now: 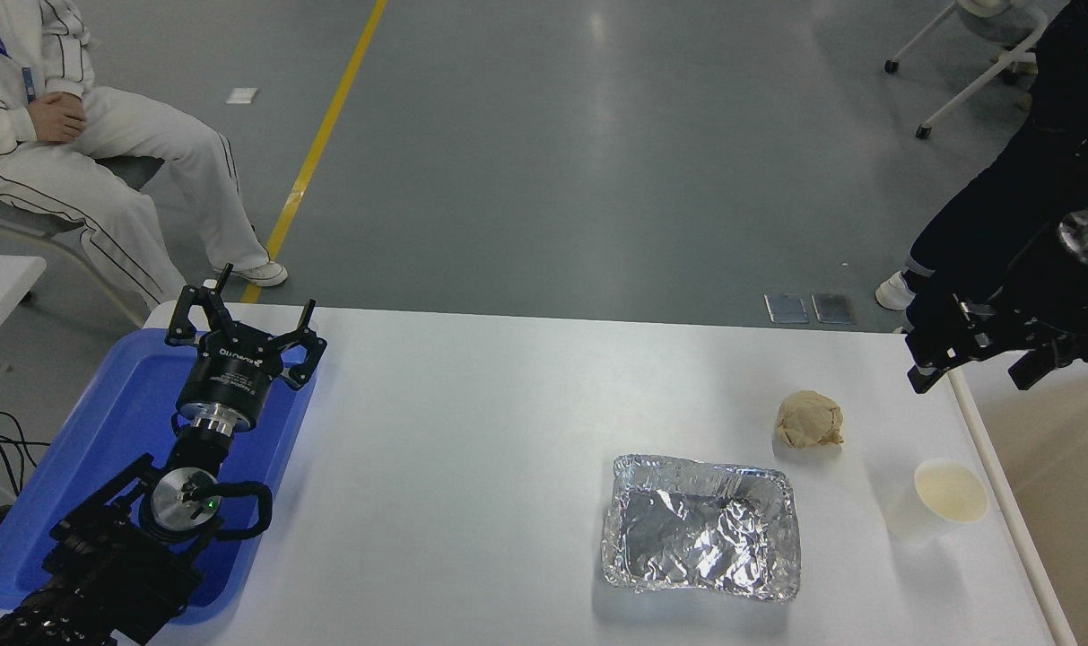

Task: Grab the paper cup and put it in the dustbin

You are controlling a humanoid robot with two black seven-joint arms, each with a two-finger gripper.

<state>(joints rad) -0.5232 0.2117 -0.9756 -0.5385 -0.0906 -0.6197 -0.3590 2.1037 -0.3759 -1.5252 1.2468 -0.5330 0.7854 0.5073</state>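
My left gripper (pixel 243 316) is parked over the blue tray (pixel 113 422) at the tabletop's left edge, its fingers spread and holding nothing. Toward the near right sits the foil tray (pixel 700 528), with the crumpled paper ball (pixel 809 420) just beyond its far right corner. The paper cup (pixel 938 499) stands upright near the tabletop's right edge, right of the foil tray, untouched. My right gripper (pixel 976 366) hangs above the far right corner, jaws apart and empty. The dustbin (pixel 1001 489) lies alongside that right edge.
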